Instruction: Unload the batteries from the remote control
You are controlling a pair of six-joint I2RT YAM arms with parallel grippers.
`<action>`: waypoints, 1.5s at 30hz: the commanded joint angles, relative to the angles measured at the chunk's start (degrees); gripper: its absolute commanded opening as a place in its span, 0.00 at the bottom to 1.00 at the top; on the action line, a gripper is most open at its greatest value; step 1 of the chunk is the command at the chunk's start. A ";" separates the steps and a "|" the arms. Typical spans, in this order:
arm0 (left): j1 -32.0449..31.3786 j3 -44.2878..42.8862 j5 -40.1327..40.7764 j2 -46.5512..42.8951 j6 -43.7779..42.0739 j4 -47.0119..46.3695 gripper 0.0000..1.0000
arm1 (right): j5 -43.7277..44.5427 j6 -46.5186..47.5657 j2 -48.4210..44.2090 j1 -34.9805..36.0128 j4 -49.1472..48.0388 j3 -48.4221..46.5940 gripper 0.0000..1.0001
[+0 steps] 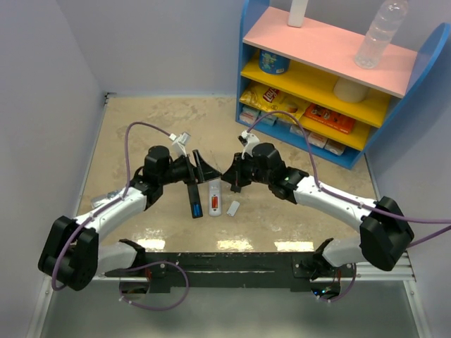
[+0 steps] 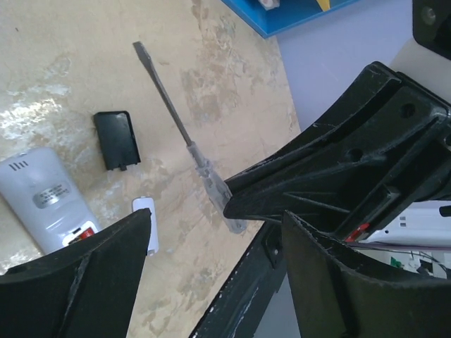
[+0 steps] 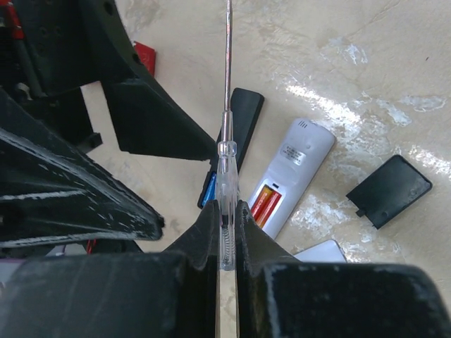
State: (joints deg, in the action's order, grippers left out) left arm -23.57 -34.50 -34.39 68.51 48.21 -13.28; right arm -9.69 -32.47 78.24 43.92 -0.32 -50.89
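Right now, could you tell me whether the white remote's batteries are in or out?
In: the right wrist view shows orange-red batteries seated in the open white remote.

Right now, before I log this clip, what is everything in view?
white remote: 1, white, centre, back open
black remote: 1, black, just left of it
orange-red batteries: 2, orange-red, inside white remote
blue battery: 1 visible, blue, inside black remote
black cover: 1, black, loose near remotes
white cover: 1, white, beside white remote
screwdriver: 1, clear handle, held above remotes
shelf: 1, blue, pink and yellow, far right
bottle: 1, clear, top shelf
table: 1, beige
left gripper: 1, black, open, beside screwdriver
right gripper: 1, black, shut on screwdriver
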 commanded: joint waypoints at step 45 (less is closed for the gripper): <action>-3.06 -1.89 5.39 8.04 13.84 -3.16 0.36 | -1.20 5.39 -5.29 1.87 -7.49 5.53 0.00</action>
State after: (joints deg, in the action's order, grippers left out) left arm -26.70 -36.16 -29.76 76.25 60.58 -15.51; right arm -10.07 -29.78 73.73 45.71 -1.93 -46.37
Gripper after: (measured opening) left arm 0.468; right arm 0.047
